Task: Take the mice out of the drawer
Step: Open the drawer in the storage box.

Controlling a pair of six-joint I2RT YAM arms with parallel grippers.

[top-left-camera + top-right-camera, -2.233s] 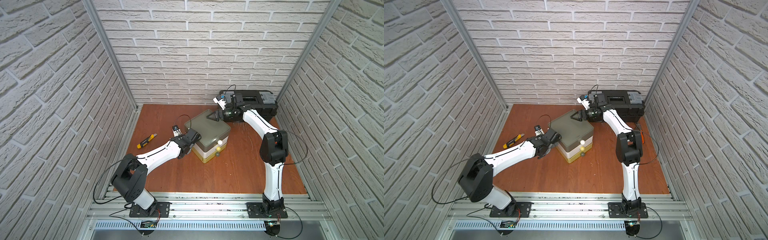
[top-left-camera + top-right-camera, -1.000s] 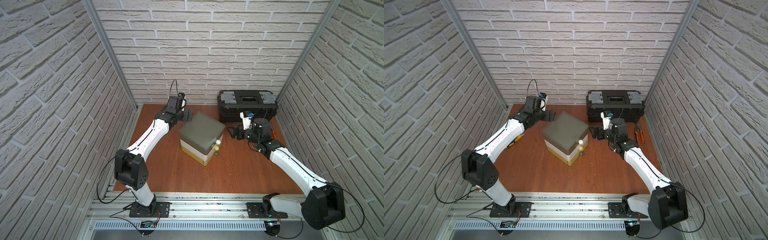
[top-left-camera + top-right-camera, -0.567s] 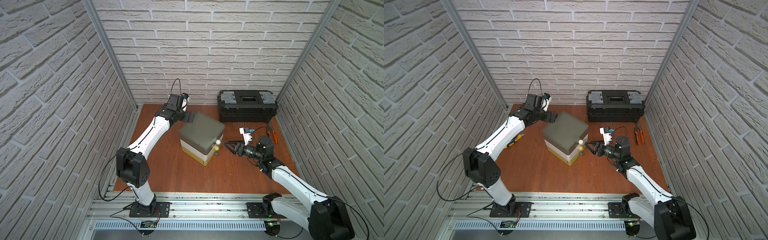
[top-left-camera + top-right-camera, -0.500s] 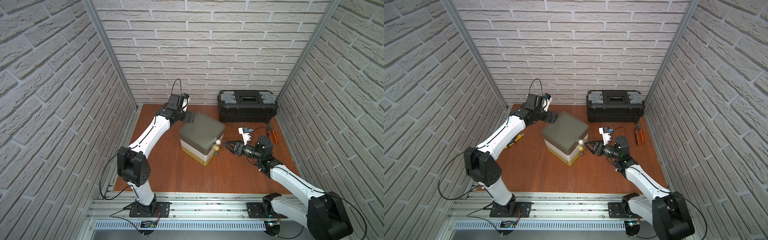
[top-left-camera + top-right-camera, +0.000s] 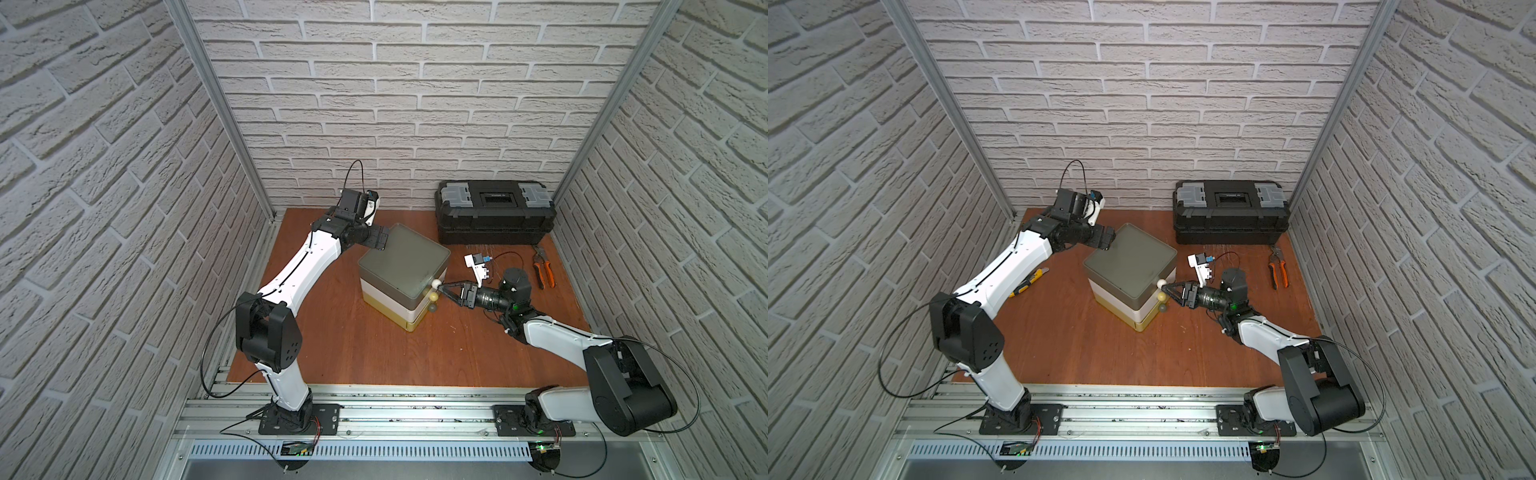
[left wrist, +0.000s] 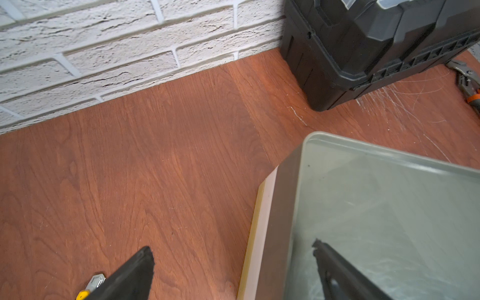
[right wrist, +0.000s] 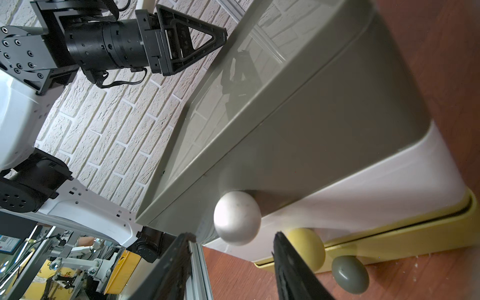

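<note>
drawer unit (image 5: 403, 262): sits pretty much dead centre of the counter (image 5: 374, 353). Grey drawer on top, white in the middle, yellow at the bottom, and all three are shut.
mice: can't see a single one in any view, so with the drawers shut I can't say where they are.
knobs: stacked on the front face, which points to roughly 4 o'clock. White knob (image 7: 237, 218) is on the grey drawer, yellow knob (image 7: 309, 246) under it, grey knob (image 7: 350, 274) lowest.
right jaws: coming in from about 4 o'clock, partly open with one finger either side of the white knob. The wrist view shows a gap on both sides, so no grip on it.
left jaws: spread wide at the unit's 11 o'clock corner, one finger above the lid and the other over bare counter. Can't tell if anything touches the lid.
toolbox (image 5: 494, 212): black, closed, against the back wall at about 1 o'clock from the unit.
pliers (image 5: 542, 270): orange handles, flat on the counter at 3 o'clock, past the right arm (image 5: 557, 336).
utility knife (image 5: 1027, 282): yellow and black, out at 9 o'clock, partly under the left arm (image 5: 1000, 270).
</note>
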